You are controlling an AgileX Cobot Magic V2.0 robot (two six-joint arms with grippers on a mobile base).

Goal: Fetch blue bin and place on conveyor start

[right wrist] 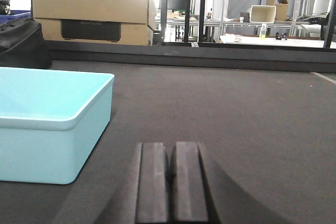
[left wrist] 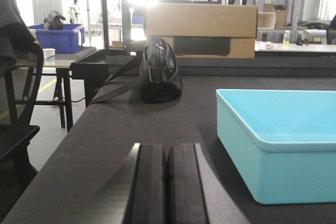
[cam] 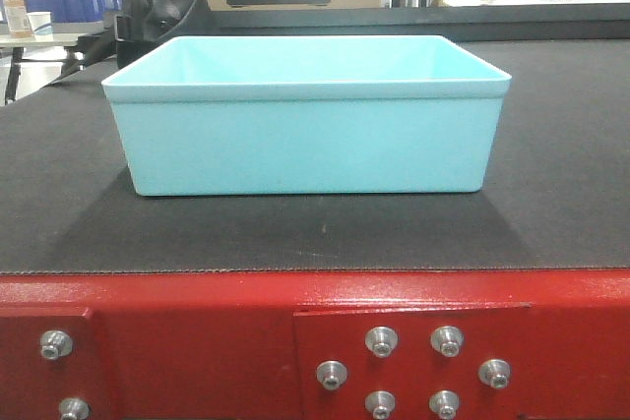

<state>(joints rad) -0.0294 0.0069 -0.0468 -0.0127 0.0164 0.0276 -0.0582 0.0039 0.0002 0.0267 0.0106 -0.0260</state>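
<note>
The blue bin is seen resting on the conveyor start, flanked by the left gripper and right gripper, both pressed together and empty.

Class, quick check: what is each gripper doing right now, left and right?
Left gripper: closed, holding nothing, beside the blue bin.
Right gripper: closed, holding nothing, on the bin's other side.
</note>
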